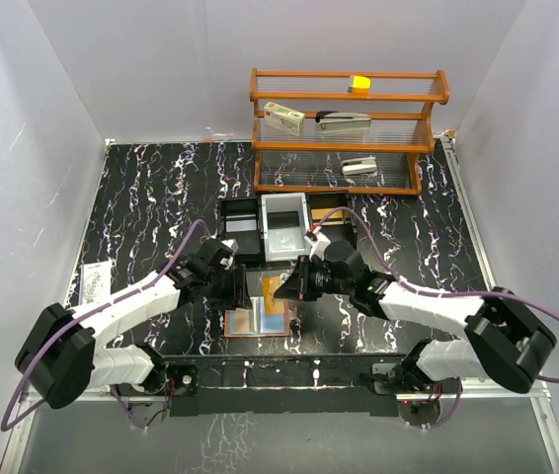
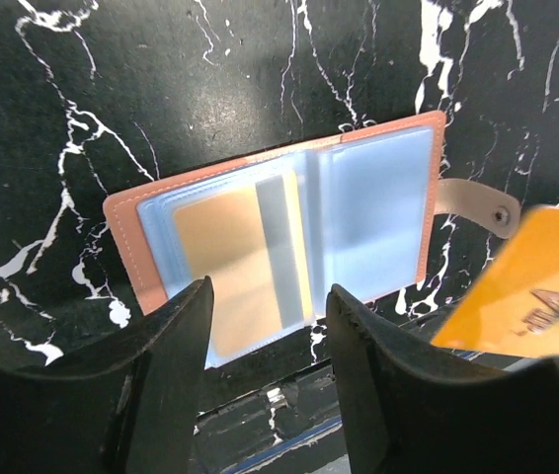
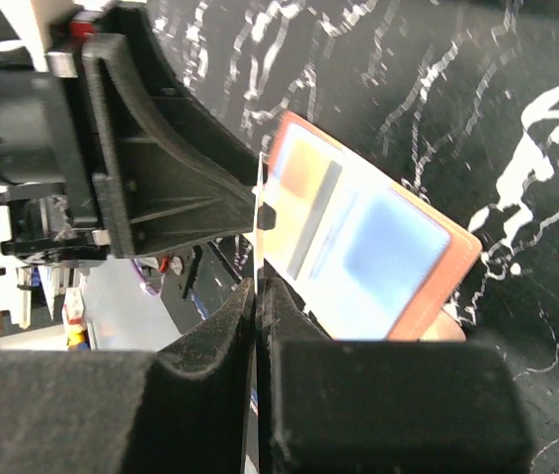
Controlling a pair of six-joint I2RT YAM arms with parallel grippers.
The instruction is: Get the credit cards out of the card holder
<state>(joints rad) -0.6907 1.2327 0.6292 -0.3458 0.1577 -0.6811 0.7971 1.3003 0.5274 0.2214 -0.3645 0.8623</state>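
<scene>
Now | card holder [image 2: 124,235] open, tan card [image 2: 218,265] in clear pocket | right jaws pinching yellow-orange card [image 2: 524,278] | left jaws spread

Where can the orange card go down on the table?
Bare black marbled tabletop lies back-left, beside the black three-part tray. Another patch sits between the wooden shelf and the right arm. It is crowded around the open salmon-pink wallet, middle front.

There is 1 card holder [image 2: 368,197] and 2 cards: 1 orange card [image 2: 526,286] outside it and 1 sleeved card [image 2: 222,265] inside. There is 1 wooden shelf [image 1: 398,97] with 1 yellow block [image 1: 359,83], 1 box [image 1: 283,118], 1 stapler [image 1: 344,119] and 1 white object [image 1: 359,166]. There is 1 black tray [image 1: 240,203].
</scene>
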